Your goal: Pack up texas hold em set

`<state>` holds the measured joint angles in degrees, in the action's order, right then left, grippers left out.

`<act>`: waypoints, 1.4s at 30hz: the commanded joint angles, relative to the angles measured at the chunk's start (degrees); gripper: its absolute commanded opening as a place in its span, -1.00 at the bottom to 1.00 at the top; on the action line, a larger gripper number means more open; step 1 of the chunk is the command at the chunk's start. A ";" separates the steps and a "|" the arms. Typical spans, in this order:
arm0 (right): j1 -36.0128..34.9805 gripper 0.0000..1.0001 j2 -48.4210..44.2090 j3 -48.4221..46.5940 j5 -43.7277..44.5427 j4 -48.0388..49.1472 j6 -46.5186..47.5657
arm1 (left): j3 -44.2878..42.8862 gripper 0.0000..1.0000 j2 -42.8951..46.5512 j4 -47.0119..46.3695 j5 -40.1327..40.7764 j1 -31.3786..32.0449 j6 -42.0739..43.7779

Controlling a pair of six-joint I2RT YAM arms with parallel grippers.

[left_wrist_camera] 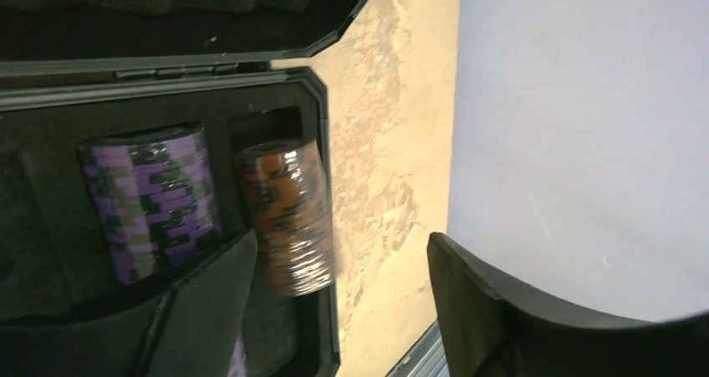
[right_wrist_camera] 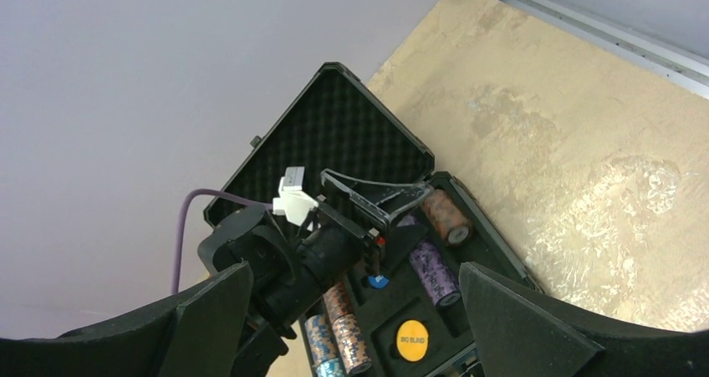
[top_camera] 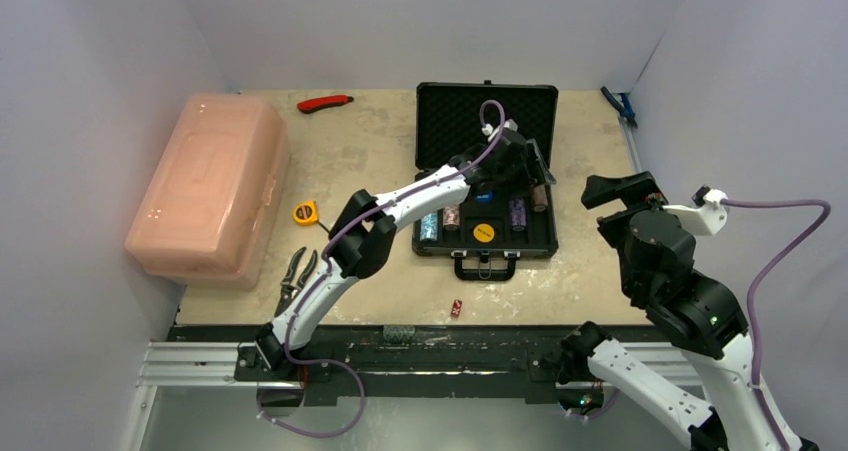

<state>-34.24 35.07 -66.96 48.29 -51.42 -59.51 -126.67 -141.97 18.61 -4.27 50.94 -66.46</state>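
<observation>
The black case (top_camera: pixel 436 121) of the texas hold em set lies open mid-table, lid back. Its foam tray holds a blue chip stack (top_camera: pixel 430 226), a purple stack (left_wrist_camera: pixel 155 201), an orange stack (left_wrist_camera: pixel 288 218) in the rightmost slot, a yellow disc (right_wrist_camera: pixel 412 340) and a blue disc (right_wrist_camera: pixel 378 282). My left gripper (left_wrist_camera: pixel 339 252) hovers open over the tray's right end; the orange stack lies beside one finger (left_wrist_camera: pixel 209 302), clear of the other. One red die (top_camera: pixel 456 308) sits on the table in front of the case. My right gripper (top_camera: pixel 612 193) hangs open and empty to the right of the case.
A large pink plastic box (top_camera: pixel 210 186) fills the left side. A red knife (top_camera: pixel 325 102) lies at the back, a yellow tape measure (top_camera: pixel 305 212) and pliers (top_camera: pixel 297 276) left of the case, and blue-handled pliers (top_camera: pixel 620 106) at the back right.
</observation>
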 commanded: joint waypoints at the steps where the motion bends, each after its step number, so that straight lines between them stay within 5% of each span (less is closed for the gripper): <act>1: -0.13 0.98 -0.53 0.60 0.09 1.44 0.00 | -2.68 0.60 1.31 -3.49 -0.38 -0.72 -1.64; 14: -0.07 0.98 -0.70 0.45 0.84 1.07 0.59 | -0.02 0.65 4.92 -4.47 -1.50 -0.84 1.34; 32: -0.12 0.98 -0.19 0.95 0.66 1.52 0.63 | 0.94 -0.11 5.57 1.78 -5.29 4.23 19.83; 42: -0.10 0.98 -0.07 1.46 0.40 1.15 0.62 | -1.25 -0.50 1.35 2.49 -5.46 4.70 20.76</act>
<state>-34.24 34.74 -66.00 48.29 -51.42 -58.94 -124.64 -138.47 20.91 -9.34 56.01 -47.83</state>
